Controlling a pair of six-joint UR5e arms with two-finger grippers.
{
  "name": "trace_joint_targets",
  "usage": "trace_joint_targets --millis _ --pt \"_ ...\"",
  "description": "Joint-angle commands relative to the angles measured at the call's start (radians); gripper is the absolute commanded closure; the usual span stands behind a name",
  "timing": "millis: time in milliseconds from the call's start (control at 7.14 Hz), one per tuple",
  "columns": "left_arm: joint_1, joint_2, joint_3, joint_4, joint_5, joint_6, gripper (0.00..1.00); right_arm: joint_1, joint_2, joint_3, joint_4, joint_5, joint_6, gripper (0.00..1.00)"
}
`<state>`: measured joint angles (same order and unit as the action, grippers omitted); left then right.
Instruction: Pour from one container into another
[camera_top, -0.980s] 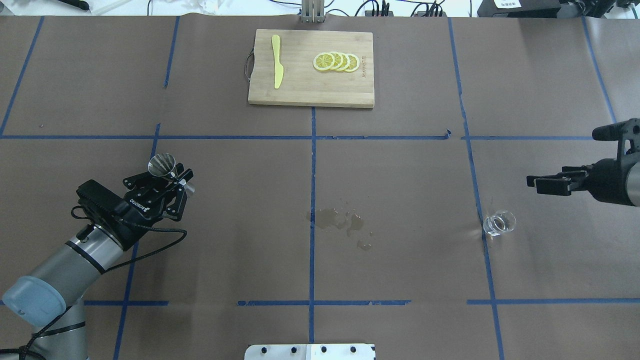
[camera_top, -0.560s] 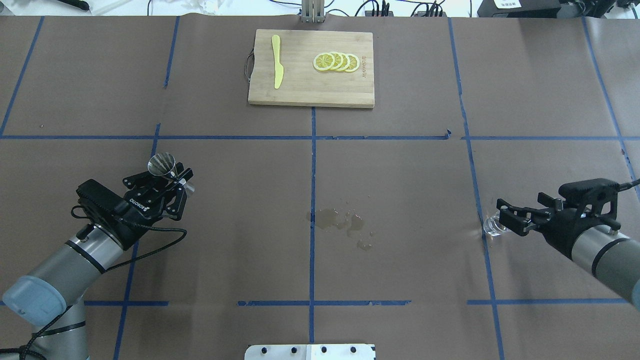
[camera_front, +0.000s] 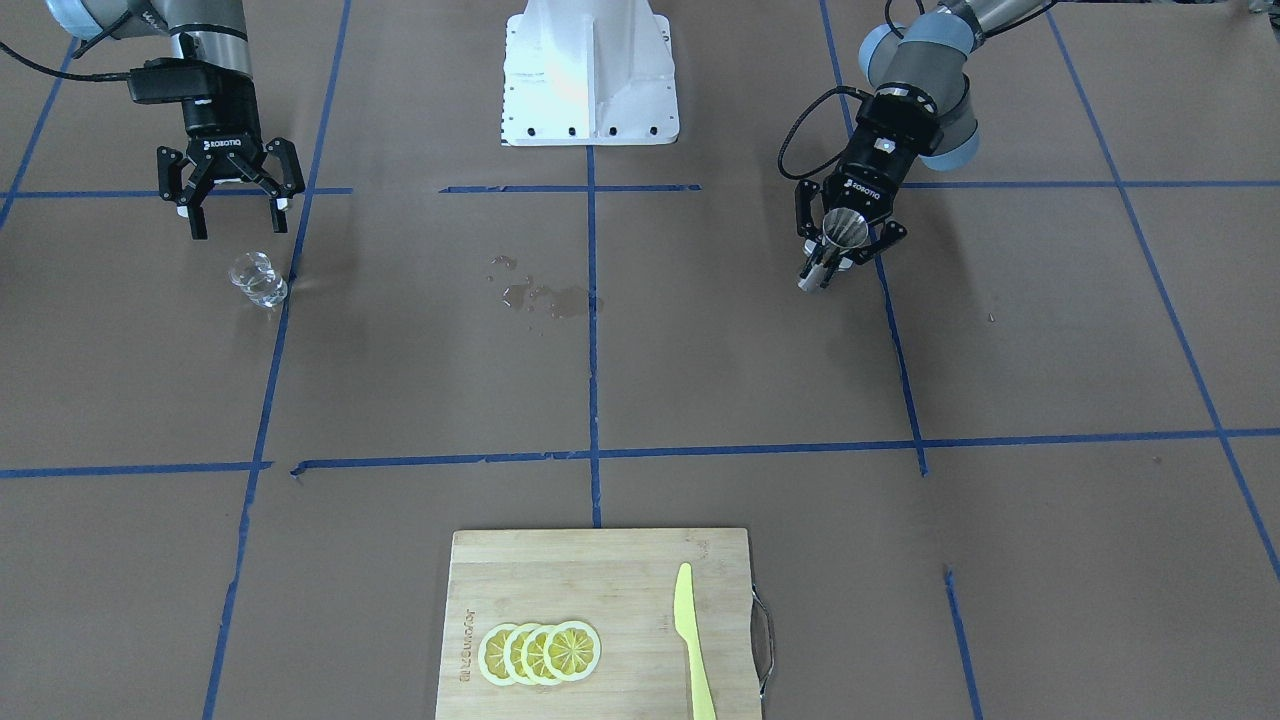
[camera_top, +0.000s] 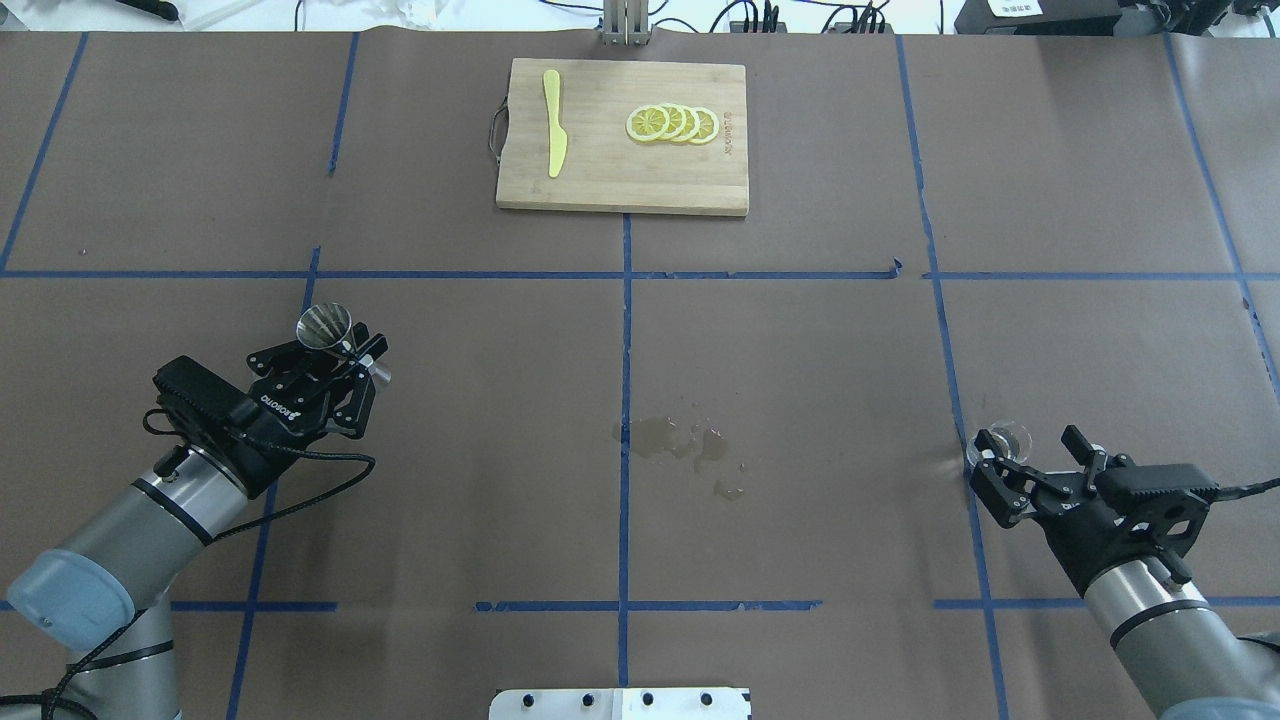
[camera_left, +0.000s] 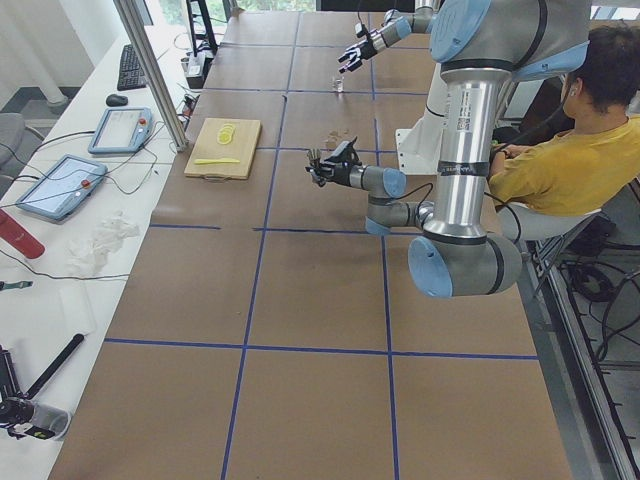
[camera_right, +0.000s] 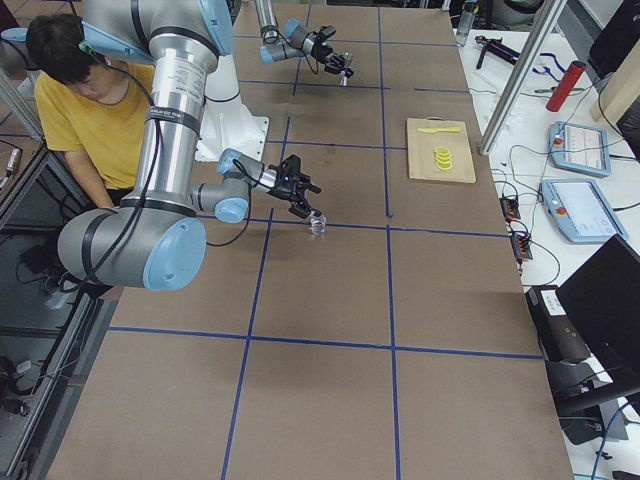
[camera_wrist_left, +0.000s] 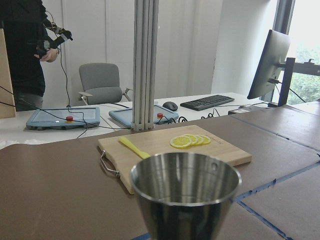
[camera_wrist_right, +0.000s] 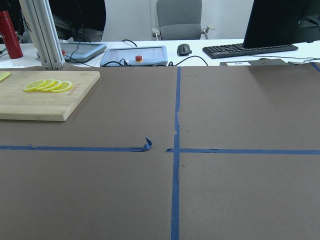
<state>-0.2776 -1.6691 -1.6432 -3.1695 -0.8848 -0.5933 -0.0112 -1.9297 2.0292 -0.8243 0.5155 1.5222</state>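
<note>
1. Glass cup (camera_front: 258, 279) stands upright on the brown paper at the right arm's end of the table, close by a blue tape line. I can't tell how much liquid is in it.
2. The right gripper (camera_front: 238, 228) hangs just on the robot's side of the cup, fingers spread wide and holding nothing. It is near the glass but not around it.
3. Far across the table, the left gripper (camera_top: 352, 352) is clamped on the narrow waist of the steel jigger (camera_top: 324, 326), whose open mouth faces up.
4. The step in hand, I'd say, is taking hold of the cup. The fingers should go forward and down until the glass sits squarely between them, and only then close.
5. Glass is slick and this cup is small. A slow, centred squeeze on the body above the thick base should keep it from skidding or tipping.
6. The wet patch (camera_front: 545, 298) mid-table looks like a spill, so I'd carry the cup level and tilt it only once its lip is over the jigger's mouth.
</note>
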Motion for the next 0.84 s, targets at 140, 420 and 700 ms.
trace_joint_targets --millis 140,420,700 --pt "0.0 -0.001 -0.001 -0.001 0.001 -0.002 1.0 -0.046 0.012 -0.081 -0.027 -0.091 0.062 0.0" --pt "0.0 -0.003 -0.003 -0.001 0.001 -0.003 1.0 -0.049 0.024 -0.119 -0.029 -0.097 0.087 0.01" --pt "0.0 -0.003 -0.006 -0.003 0.001 -0.003 1.0 -0.059 0.043 -0.162 -0.029 -0.098 0.085 0.0"
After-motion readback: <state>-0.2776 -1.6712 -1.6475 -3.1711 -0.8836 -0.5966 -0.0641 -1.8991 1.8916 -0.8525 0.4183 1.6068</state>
